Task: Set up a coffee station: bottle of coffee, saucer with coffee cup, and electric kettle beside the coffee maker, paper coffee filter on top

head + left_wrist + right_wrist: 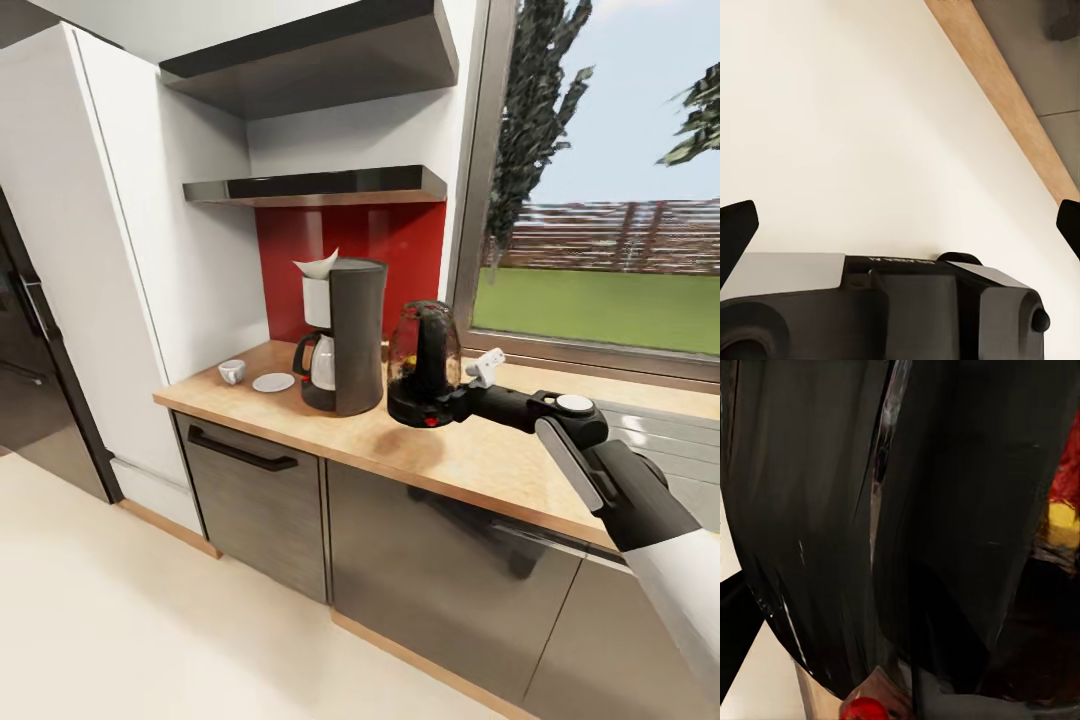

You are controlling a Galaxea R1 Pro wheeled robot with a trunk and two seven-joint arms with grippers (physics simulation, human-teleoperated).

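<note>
The coffee maker [345,335] stands on the kitchen countertop [480,455] with the paper coffee filter [318,264] on its top. Right beside it the electric kettle [423,362] is held up, base above the wood. My right gripper [452,400] is at the kettle's lower handle, just above the red switch [862,709]. One finger [733,630] stands wide to the side, but the jaws are closed on the handle. The coffee cup [232,371] rests on the counter beside the saucer [273,382], not on it. The kitchen shelf [315,187] looks bare. A yellow patch [1061,517] shows through the kettle, possibly the bottle of coffee. My left gripper [900,217] hangs open over the floor.
A thicker black board [310,60] hangs above the shelf. A dark fridge [30,350] stands at the far left beyond a white panel. The steel sink [660,430] lies at the counter's right, under the window. Grey cabinet fronts [430,570] and cream floor [150,620] are below.
</note>
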